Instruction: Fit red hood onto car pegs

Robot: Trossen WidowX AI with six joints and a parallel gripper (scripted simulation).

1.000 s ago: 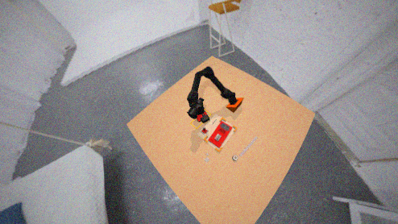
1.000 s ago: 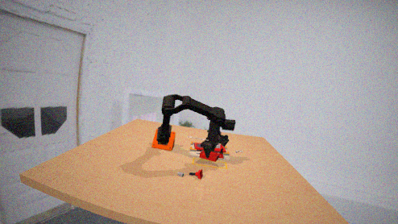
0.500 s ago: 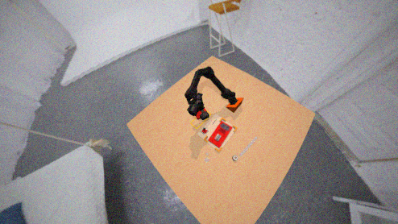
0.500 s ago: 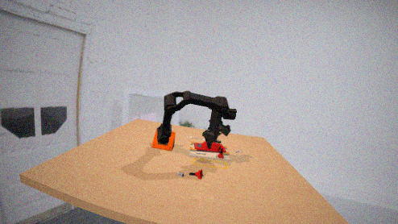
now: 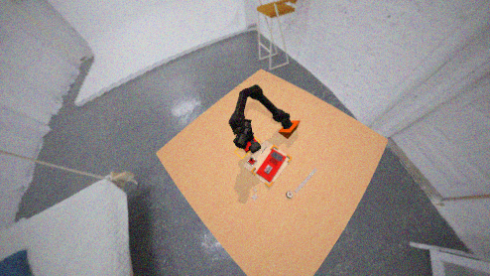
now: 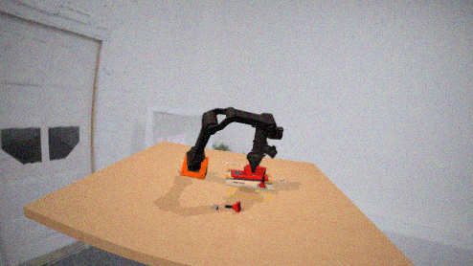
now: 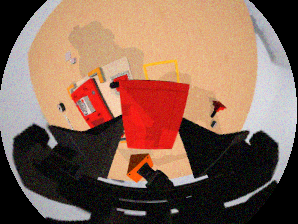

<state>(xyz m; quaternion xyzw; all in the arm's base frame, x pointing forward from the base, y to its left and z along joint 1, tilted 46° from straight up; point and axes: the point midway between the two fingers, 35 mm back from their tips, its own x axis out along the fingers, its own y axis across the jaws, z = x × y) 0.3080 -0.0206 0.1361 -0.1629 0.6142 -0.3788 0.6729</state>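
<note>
The red hood is between the fingers of my gripper, which is shut on it. The hood is raised off the table, with its flat roof facing the wrist camera. The pale chassis sits in the jig, with a red panel on one part. The engine block sits on its bare deck, beside the hood in the wrist view. The pegs are too small to tell, and the hood's corner holes are hidden.
A yellow outline lies on the table beside the chassis. A small red part with a black shaft lies apart. A thin rod with a round end lies beyond the car. The arm's orange base stands behind.
</note>
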